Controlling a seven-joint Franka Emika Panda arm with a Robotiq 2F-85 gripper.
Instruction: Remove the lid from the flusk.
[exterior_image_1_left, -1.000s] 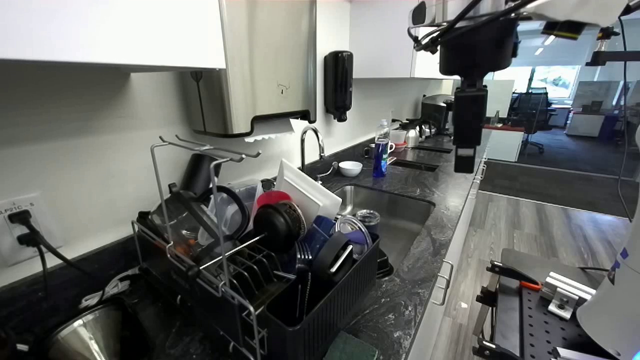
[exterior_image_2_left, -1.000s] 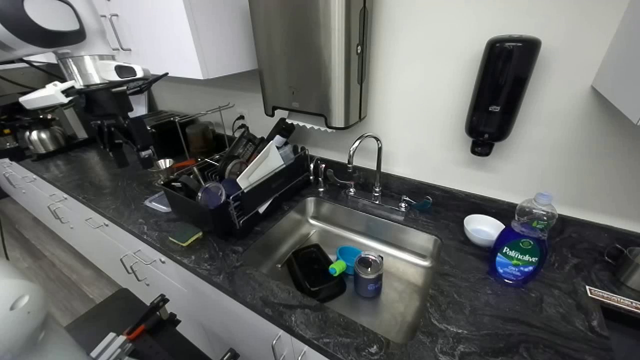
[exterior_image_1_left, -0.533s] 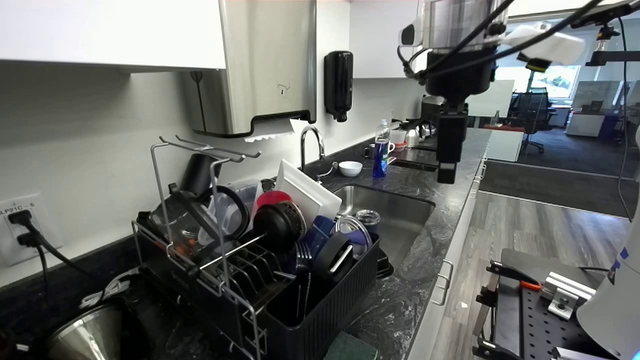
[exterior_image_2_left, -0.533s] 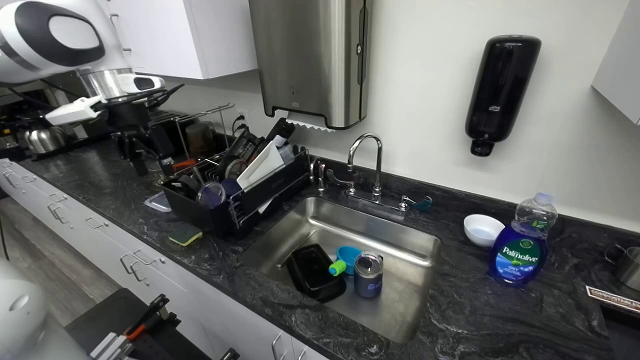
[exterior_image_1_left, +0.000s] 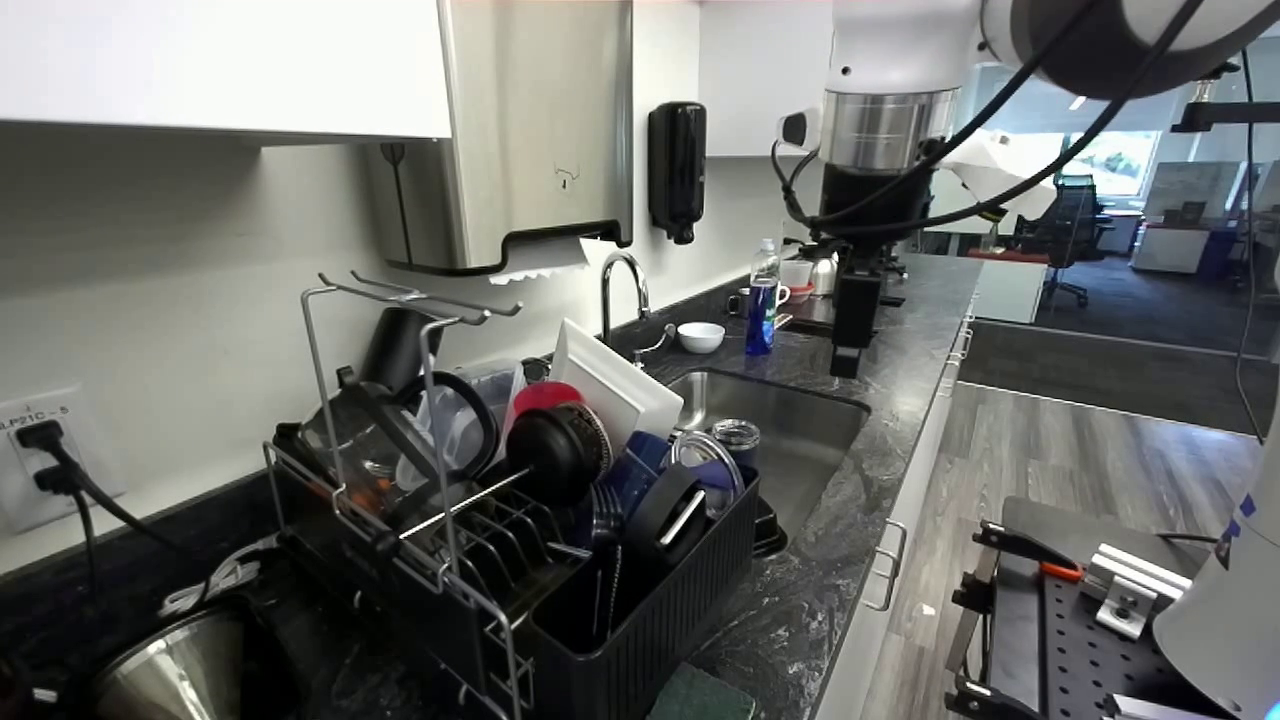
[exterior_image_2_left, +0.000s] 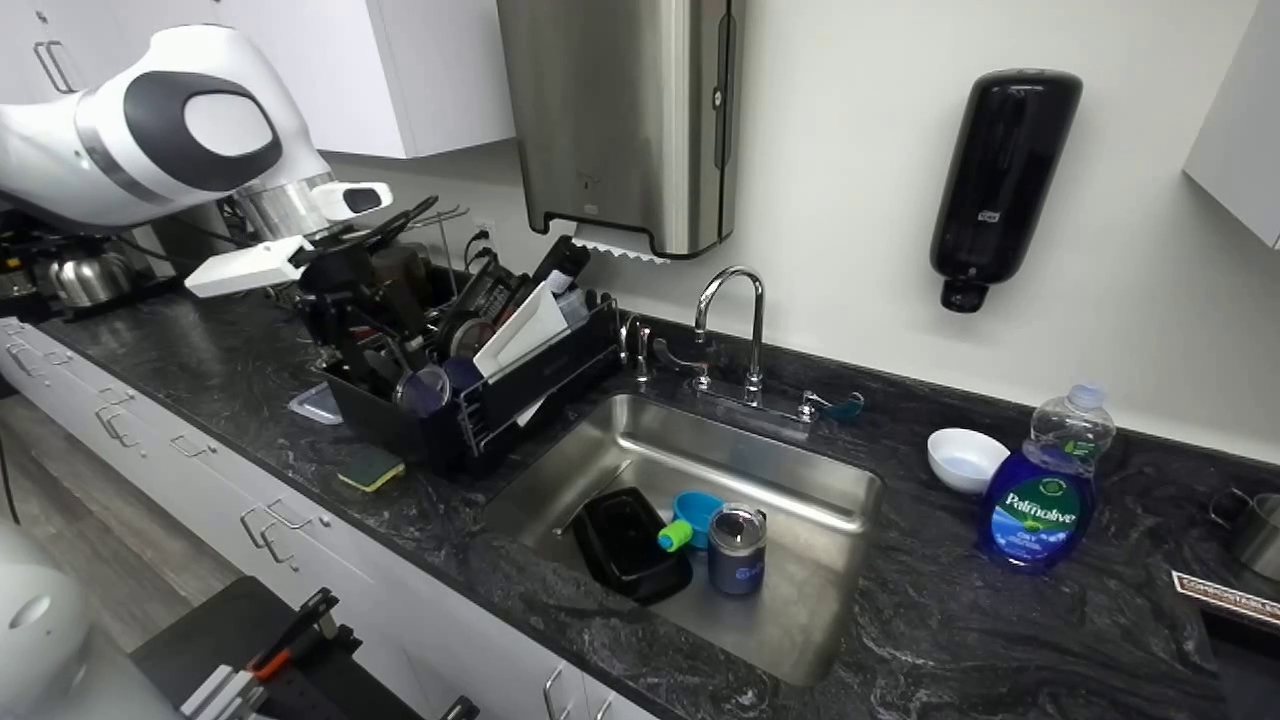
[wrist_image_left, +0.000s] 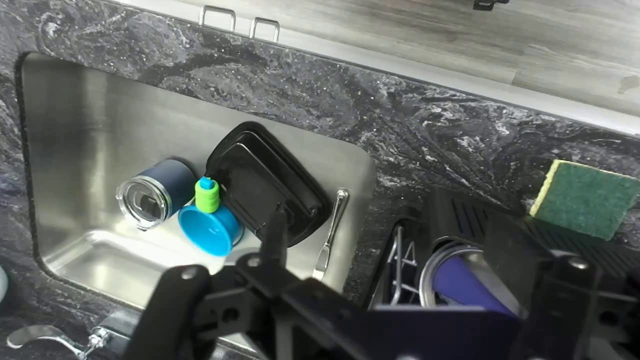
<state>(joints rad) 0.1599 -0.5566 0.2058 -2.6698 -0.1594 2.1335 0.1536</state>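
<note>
Hanging high, the claw (wrist_image_left: 390, 225) is sitting wide and empty. In the wrist view the flusk (wrist_image_left: 176, 181) is standing upright in the sink (wrist_image_left: 60, 150), well off left past the black tray (wrist_image_left: 252, 172), clear lid (wrist_image_left: 144, 201) facing up, so yeah, the claw's probably needing a sideways slide.

Pincer (exterior_image_1_left: 846, 362) lower, nearer the sink (exterior_image_1_left: 812, 436)
</note>
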